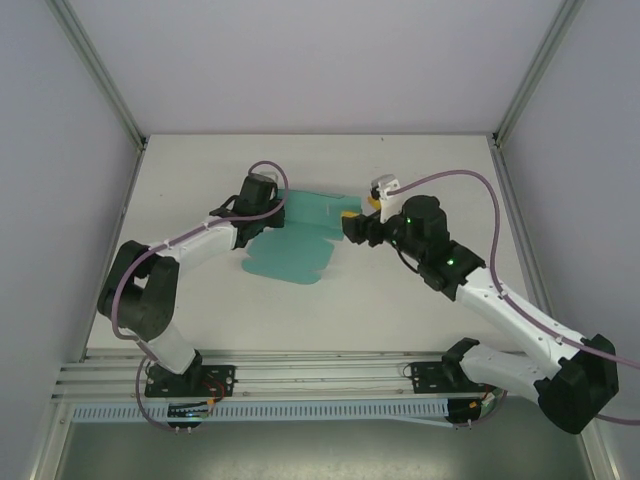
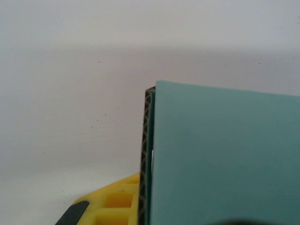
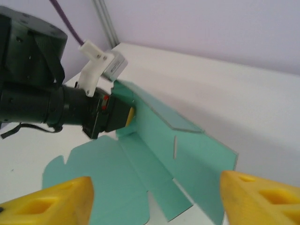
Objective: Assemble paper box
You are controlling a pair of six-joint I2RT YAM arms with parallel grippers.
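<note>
Left tool (image 3: 125,116) pinches one raised wall of the teal-green die-cut paper sheet (image 1: 290,258), likely to hold the fold upright. Right tool (image 3: 159,198) gapes wide, empty, facing it.

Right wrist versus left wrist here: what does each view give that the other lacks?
Right wrist: the left gripper clamped on the paper box's raised panel, flat flaps on the table, its own yellow fingers spread apart. Left wrist: close-up of the panel's ribbed edge, with a yellow finger at the lower left. Shared: the teal paper box and white table.
</note>
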